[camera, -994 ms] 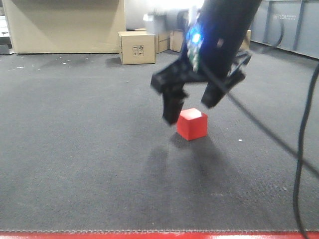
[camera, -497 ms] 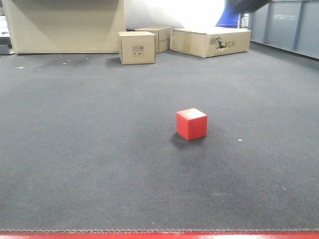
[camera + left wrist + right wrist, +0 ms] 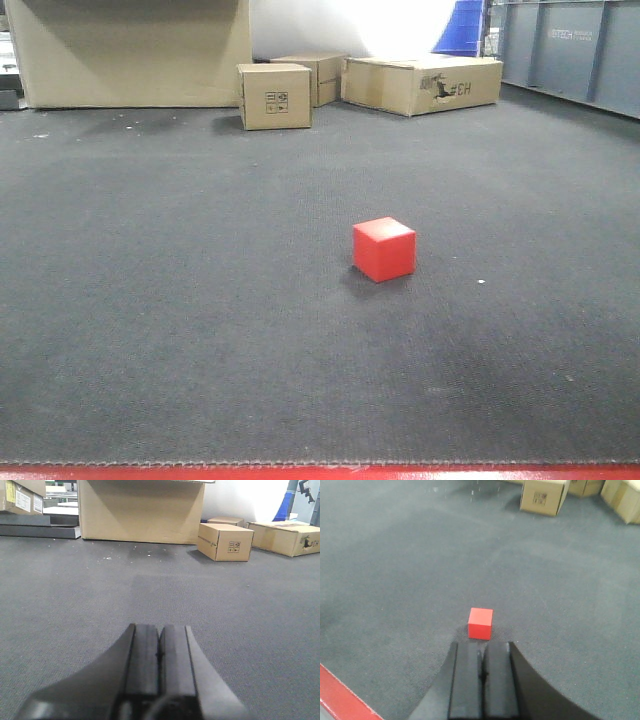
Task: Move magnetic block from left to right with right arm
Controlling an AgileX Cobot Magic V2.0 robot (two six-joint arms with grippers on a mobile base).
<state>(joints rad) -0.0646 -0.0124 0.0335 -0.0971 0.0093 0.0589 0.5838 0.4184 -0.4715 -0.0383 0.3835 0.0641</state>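
A dark carpet [image 3: 200, 330] covered the floor, with cardboard boxes [image 3: 275, 95] far at the back. The right gripper [image 3: 481, 655] hung above the carpet, jaws pressed together, holding nothing. The left gripper [image 3: 160, 652] was likewise closed and empty. The block [image 3: 384, 249] sat free on the carpet, one corner toward the front camera; a cube, it had no long axis.

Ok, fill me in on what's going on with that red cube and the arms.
Nothing is holding the magnetic block right now. It sits alone on the dark carpet, with the cardboard boxes far behind it. The right gripper is shut and empty, raised and drawn back, well away from the block. The left gripper is also shut, low over bare carpet, with no block in its view.
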